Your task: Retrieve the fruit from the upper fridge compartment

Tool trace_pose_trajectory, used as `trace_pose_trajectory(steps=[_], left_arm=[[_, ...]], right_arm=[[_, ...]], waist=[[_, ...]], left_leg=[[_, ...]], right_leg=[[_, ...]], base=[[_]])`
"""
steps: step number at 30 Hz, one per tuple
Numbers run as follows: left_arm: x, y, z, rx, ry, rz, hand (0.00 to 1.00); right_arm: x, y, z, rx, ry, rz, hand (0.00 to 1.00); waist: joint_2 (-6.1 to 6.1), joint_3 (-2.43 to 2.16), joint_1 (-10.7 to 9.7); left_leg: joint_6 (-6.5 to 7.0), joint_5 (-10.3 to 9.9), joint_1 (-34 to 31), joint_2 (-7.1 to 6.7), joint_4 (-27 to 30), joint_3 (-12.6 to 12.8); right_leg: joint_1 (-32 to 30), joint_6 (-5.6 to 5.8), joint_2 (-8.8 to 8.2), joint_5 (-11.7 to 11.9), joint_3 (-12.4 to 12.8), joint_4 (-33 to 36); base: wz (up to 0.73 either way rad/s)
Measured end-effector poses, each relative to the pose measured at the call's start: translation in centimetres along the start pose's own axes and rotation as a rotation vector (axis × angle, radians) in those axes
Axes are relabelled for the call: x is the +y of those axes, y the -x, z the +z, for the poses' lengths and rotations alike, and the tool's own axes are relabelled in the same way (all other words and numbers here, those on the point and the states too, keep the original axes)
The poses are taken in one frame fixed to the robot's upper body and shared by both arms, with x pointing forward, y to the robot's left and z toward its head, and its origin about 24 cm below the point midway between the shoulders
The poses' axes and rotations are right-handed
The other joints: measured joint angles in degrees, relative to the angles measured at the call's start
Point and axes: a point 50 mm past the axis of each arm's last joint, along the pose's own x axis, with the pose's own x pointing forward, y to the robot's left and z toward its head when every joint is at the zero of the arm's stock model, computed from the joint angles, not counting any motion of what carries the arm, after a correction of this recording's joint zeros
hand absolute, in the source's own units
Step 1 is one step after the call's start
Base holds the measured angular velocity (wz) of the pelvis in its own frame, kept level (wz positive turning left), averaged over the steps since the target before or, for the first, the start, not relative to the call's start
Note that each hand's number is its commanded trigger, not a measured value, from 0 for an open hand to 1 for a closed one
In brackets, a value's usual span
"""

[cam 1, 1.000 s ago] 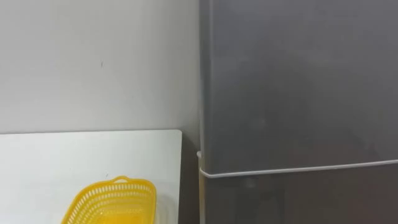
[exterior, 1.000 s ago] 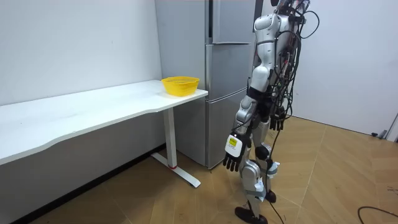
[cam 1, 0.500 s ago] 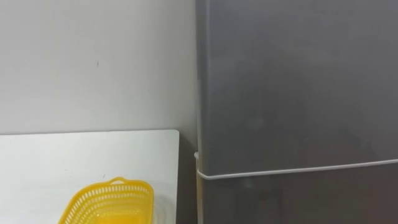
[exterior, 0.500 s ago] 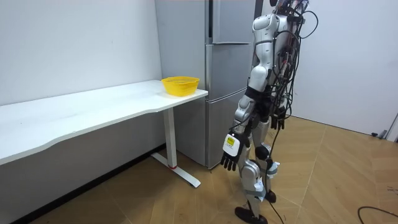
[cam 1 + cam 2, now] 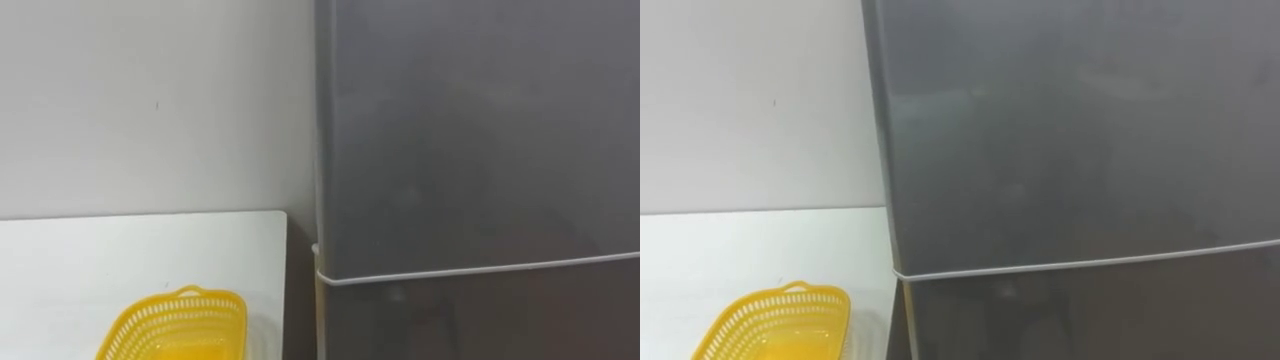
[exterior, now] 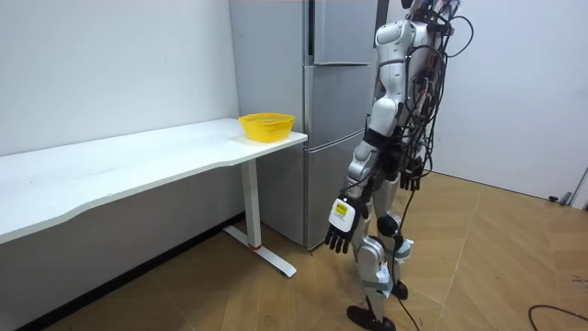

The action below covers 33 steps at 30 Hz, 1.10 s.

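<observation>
Upper fridge door [image 5: 470,130] is sitting closed, well above your left robot hand [image 6: 340,234], which is hanging with fingers loosely apart over open floor [image 6: 276,299]. Whether your right robot hand [image 6: 410,180] is apart or together, you cannot tell.

Place: a sparse test room set up as a mock kitchen corner.
Appliance: a tall grey three-door fridge [image 6: 331,110] stands against the wall.
Furniture: one long white desk [image 6: 138,164], its end beside the fridge.
On it: a yellow basket [image 6: 266,126] at the desk's corner nearest the fridge.
Shell: plain white walls [image 6: 110,64], wood-plank floor [image 6: 514,267].
</observation>
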Motion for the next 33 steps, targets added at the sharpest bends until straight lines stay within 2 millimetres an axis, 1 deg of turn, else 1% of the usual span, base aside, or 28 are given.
trace_pose_trajectory(steps=[2, 4, 5, 7, 8, 9, 10, 12, 14, 15, 16, 17, 18, 21, 22, 24, 25, 27, 28, 30, 31, 33], left_arm=[[0.1, 0.0, 0.1, -0.001, 0.04, 0.009, 0.0], [0.3, 0.0, -0.2, 0.01, 0.101, 0.026, 0.0], [0.5, 0.0, -0.3, 0.014, 0.144, 0.045, 0.0], [0.9, 0.0, -0.1, 0.01, 0.236, 0.078, 0.0], [1.3, 0.0, 0.1, -0.001, 0.303, 0.103, 0.0], [1.9, 0.0, 0.5, -0.017, 0.389, 0.13, 0.0], [2.3, 0.1, 0.8, -0.032, 0.435, 0.147, 0.0], [4.2, 0.5, 2.6, -0.123, 0.613, 0.235, 0.0], [5.5, 0.8, 3.5, -0.182, 0.695, 0.309, 0.0], [6.4, 1.1, 4.5, -0.225, 0.742, 0.351, 0.0], [6.8, 1.3, 5.0, -0.247, 0.762, 0.374, 0.0], [7.6, 1.9, 6.0, -0.297, 0.816, 0.413, 0.0], [8.5, 2.5, 7.0, -0.349, 0.878, 0.455, 0.0], [10.4, 4.3, 8.9, -0.472, 1.004, 0.564, 0.0], [10.8, 4.6, 9.3, -0.491, 1.029, 0.582, 0.0], [12.2, 6.3, 10.6, -0.577, 1.157, 0.628, 0.0], [12.6, 6.7, 10.8, -0.6, 1.19, 0.639, 0.0], [13.8, 8.9, 11.9, -0.7, 1.286, 0.691, 0.0], [14.1, 9.5, 12.2, -0.73, 1.306, 0.703, 0.0], [15.2, 12.1, 13.1, -0.87, 1.37, 0.757, 0.0], [15.5, 12.7, 13.2, -0.9, 1.391, 0.773, 0.0], [16.6, 15.0, 13.1, -0.998, 1.474, 0.838, 0.0]], right_arm=[[0.0, 0.0, -0.1, 0.002, -0.007, 0.003, 0.0], [0.0, 0.0, 0.0, 0.001, -0.008, 0.002, 0.0], [0.0, 0.0, 0.1, 0.0, -0.01, 0.002, 0.0], [0.0, 0.0, -0.1, 0.011, -0.013, 0.004, 0.0], [-0.1, 0.0, 0.3, 0.002, -0.015, 0.004, 0.0], [-0.2, 0.0, 0.4, 0.0, -0.022, 0.009, 0.0], [-0.3, -0.1, 0.5, 0.0, -0.027, 0.01, 0.0], [-0.7, -0.1, 0.4, -0.007, -0.047, 0.012, 0.0], [-1.1, -0.1, 0.5, -0.019, -0.054, 0.006, 0.0], [-1.4, -0.1, 0.7, -0.03, -0.053, 0.005, 0.0], [-1.5, -0.1, 0.8, -0.036, -0.055, 0.005, 0.0], [-1.7, -0.1, 0.8, -0.044, -0.062, 0.002, 0.0], [-1.9, -0.1, 0.8, -0.044, -0.067, 0.002, 0.0], [-2.5, -0.1, 1.2, -0.066, -0.067, -0.013, 0.0], [-2.6, -0.1, 1.2, -0.072, -0.066, -0.015, 0.0], [-2.6, -0.1, 1.5, -0.092, -0.064, -0.015, 0.0], [-2.6, -0.1, 1.5, -0.096, -0.064, -0.015, 0.0], [-2.7, -0.1, 1.5, -0.1, -0.068, -0.016, 0.0], [-2.6, -0.1, 1.5, -0.099, -0.07, -0.016, 0.0], [-2.6, -0.1, 1.3, -0.105, -0.067, -0.014, 0.0], [-2.6, -0.1, 1.3, -0.107, -0.067, -0.01, 0.0], [-2.6, -0.1, 1.4, -0.118, -0.074, 0.011, 0.0]], waist=[[0.03, -0.01, 0.1], [0.05, -0.02, 0.2], [0.05, -0.02, 0.1], [0.05, -0.03, 0.3], [0.12, -0.04, 0.4], [0.27, -0.07, 0.6], [0.21, -0.03, 0.7], [0.23, -0.02, 1.0], [0.34, -0.01, 1.3], [0.41, -0.03, 1.5], [0.5, -0.06, 1.7], [0.75, -0.18, 2.2], [1.03, -0.33, 2.3], [1.28, -0.36, 2.6], [1.34, -0.4, 2.5], [1.23, -0.4, 2.8], [1.17, -0.42, 2.8], [1.23, -0.43, 3.4], [1.24, -0.44, 3.6], [1.35, -0.46, 4.4], [1.37, -0.45, 4.4], [1.54, -0.46, 4.4]], left_leg=[[0.0, 0.0, 0.1, 0.01, 0.0, 0.0], [0.0, 0.0, 0.0, 0.01, 0.1, -0.5], [0.0, 0.0, -0.1, -0.01, 0.1, -1.1], [0.0, 0.0, -0.4, -0.02, 0.1, -1.1], [0.0, 0.0, -0.5, 0.0, 0.1, -1.1], [0.0, 0.0, -0.6, 0.0, 0.1, -1.2], [0.0, 0.0, -0.6, 0.0, 0.1, -1.3], [0.0, 0.0, -0.5, 0.0, 0.0, -1.3], [0.0, 0.0, -0.4, -0.01, 0.1, -1.4], [0.0, 0.0, -0.5, -0.02, 0.0, -1.4], [0.0, 0.0, -0.5, -0.01, 0.0, -1.4], [0.0, 0.0, -0.4, -0.01, -0.1, -1.4], [0.0, 0.0, -0.5, -0.01, -0.1, -1.4], [0.0, 0.0, -1.1, -0.04, -0.1, -1.5], [0.0, 0.0, -1.2, -0.08, -0.1, -1.7], [0.0, 0.0, -1.4, -0.1, -0.2, -2.1], [0.0, 0.0, -1.4, -0.1, -0.2, -2.1], [0.0, 0.0, -1.4, -0.09, -0.2, -1.9], [0.0, 0.0, -1.4, -0.09, -0.1, -1.9], [0.0, 0.0, -1.2, -0.09, -0.1, -1.7], [0.0, 0.0, -1.2, -0.09, -0.1, -1.7], [0.0, 0.0, -1.1, -0.1, -0.1, -1.9]], right_leg=[[0.0, 0.0, 0.01, 0.0, 0.1, 0.1], [0.0, 0.0, -0.01, 0.0, -0.1, 0.2], [0.0, -0.01, -0.03, 0.0, -0.2, 0.2], [-0.3, -0.01, -0.03, 0.0, -0.3, 0.3], [-0.6, -0.01, -0.03, 0.0, -0.4, 0.4], [-0.7, -0.01, -0.05, 0.0, -0.5, 0.5], [-0.7, -0.01, -0.05, 0.0, -0.6, 0.6], [-0.5, -0.01, -0.1, 0.0, -0.8, 0.7], [-0.6, 0.0, -0.15, 0.0, -0.8, 1.0], [-0.6, 0.0, -0.11, 0.0, -0.5, 1.0], [-0.7, 0.02, -0.06, 0.0, -0.4, 1.0], [-0.7, 0.06, -0.03, 0.1, -0.2, 1.0], [-0.8, 0.1, -0.04, 0.1, -0.4, 1.0], [-1.5, 0.16, -0.11, 0.5, -0.8, 1.1], [-1.6, 0.17, -0.17, 0.5, -0.9, 1.1], [-1.8, 0.19, -0.16, 0.5, -1.1, 1.2], [-1.8, 0.18, -0.16, 0.5, -1.1, 1.1], [-1.8, 0.17, -0.11, 0.5, -0.9, 1.1], [-1.8, 0.17, -0.11, 0.5, -0.9, 1.1], [-1.8, 0.17, -0.11, 0.5, -0.6, 1.1], [-1.8, 0.17, -0.11, 0.5, -0.6, 1.1], [-1.8, 0.17, -0.1, 0.5, -0.4, 1.1]], base=[[0.0], [0.03], [0.08], [0.11], [0.08], [0.06], [0.06], [0.07], [-0.02], [-0.07], [-0.06], [0.0], [0.0], [0.0], [0.06], [0.05], [0.0], [0.0], [0.0], [-0.06], [-0.07], [-0.05]])
